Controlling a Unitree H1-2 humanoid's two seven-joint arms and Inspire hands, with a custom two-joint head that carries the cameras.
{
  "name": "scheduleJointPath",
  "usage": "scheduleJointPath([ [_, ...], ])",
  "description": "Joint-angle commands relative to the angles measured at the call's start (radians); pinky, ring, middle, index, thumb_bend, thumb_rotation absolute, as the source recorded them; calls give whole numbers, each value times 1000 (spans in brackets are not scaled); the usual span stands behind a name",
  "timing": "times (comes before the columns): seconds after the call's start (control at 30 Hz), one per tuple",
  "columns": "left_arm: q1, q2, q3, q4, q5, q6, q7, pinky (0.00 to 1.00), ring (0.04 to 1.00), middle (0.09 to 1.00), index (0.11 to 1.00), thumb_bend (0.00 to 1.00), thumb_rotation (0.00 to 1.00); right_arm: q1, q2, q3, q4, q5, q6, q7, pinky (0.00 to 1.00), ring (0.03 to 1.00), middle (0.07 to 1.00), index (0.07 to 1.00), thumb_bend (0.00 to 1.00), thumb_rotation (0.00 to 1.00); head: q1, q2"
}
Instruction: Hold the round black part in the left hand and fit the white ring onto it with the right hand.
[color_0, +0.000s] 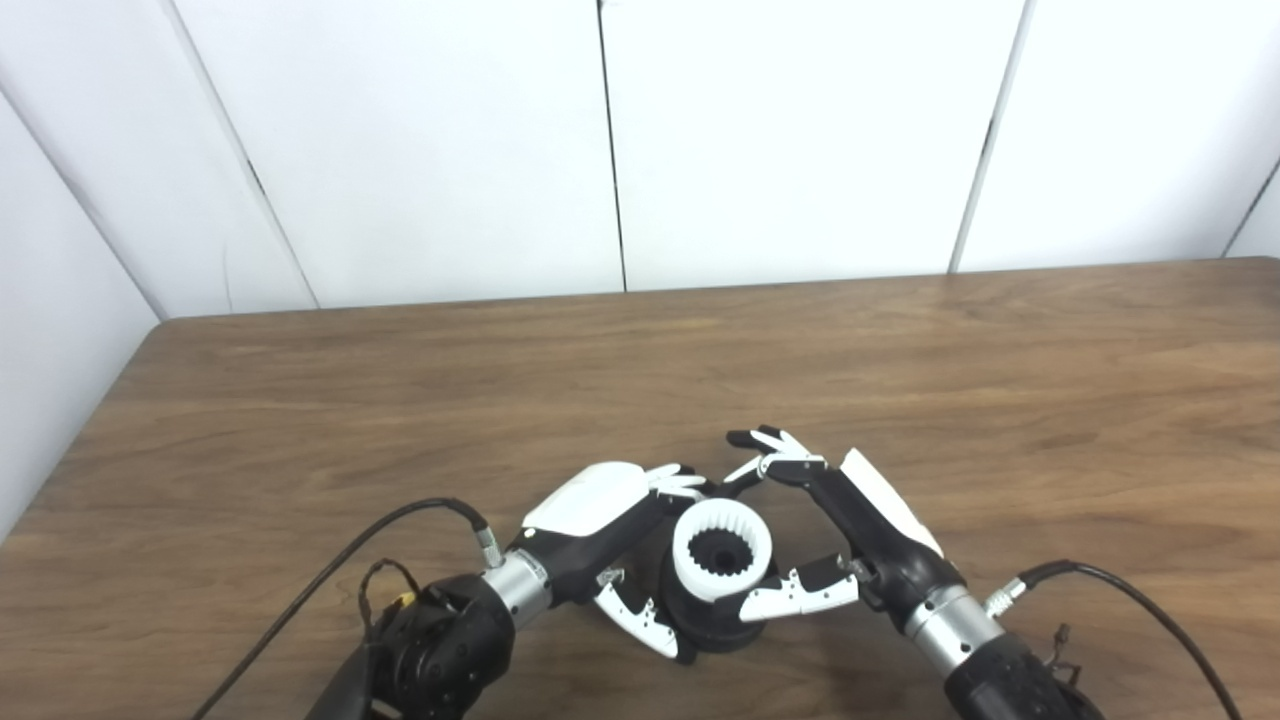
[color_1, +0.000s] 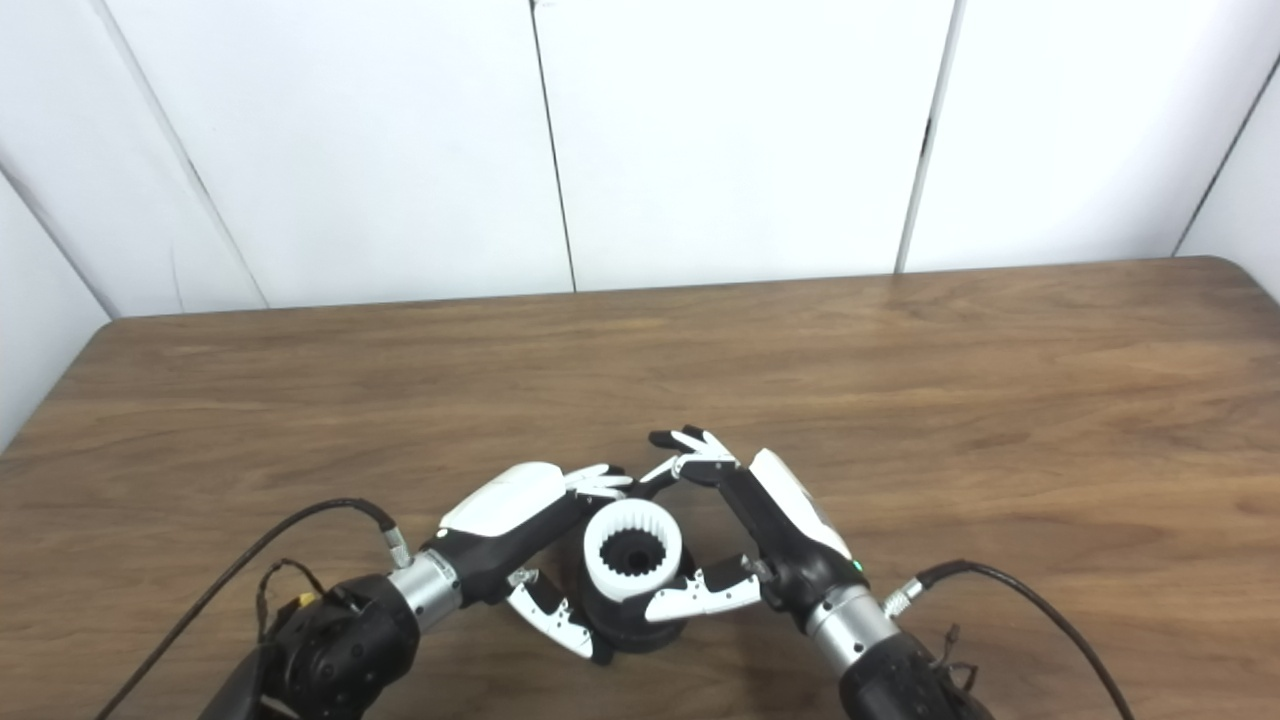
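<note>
The round black part (color_0: 712, 612) is seen close to the near edge of the wooden table (color_0: 640, 380), roughly midway along that edge. It is gripped by the left hand (color_0: 610, 530), whose fingers are wrapped around its far side while the thumb (color_0: 632, 618) is pressed against its near left side. The white ring (color_0: 722, 550), toothed around its inner wall, is seated on top of the black part, with the dark bore visible through its centre. The right hand (color_0: 850, 520) is held just beside the ring on its right. Its fingers (color_0: 775, 455) are spread apart and arched beyond the ring with one bent to its far side, and its thumb (color_0: 800, 597) is laid along the ring's near right rim; whether thumb and ring actually touch cannot be told. Cables (color_0: 330, 580) are seen trailing from both wrists toward the near edge.
</note>
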Motion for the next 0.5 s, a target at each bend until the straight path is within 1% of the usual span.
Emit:
scheduleJointPath([
  [0.0,-8,11,2,0,-3,2,-6,855,967,911,702,936,176,-30,5,1,-41,2,-14,-4,929,983,900,492,520,168,1,4],
  [0.2,-7,15,5,-10,-2,11,-12,855,968,907,700,932,174,-27,-4,-1,-43,-3,-11,0,922,977,895,492,520,168,-2,4],
  [0.3,-10,17,5,-17,-4,21,-22,864,974,910,700,928,182,-20,-4,-4,-35,7,-20,-5,928,974,893,492,521,167,0,7],
  [0.47,-8,19,7,-21,-6,17,-20,852,969,909,694,928,171,-14,-7,-2,-19,3,-32,-12,923,975,893,492,520,167,-2,8],
])
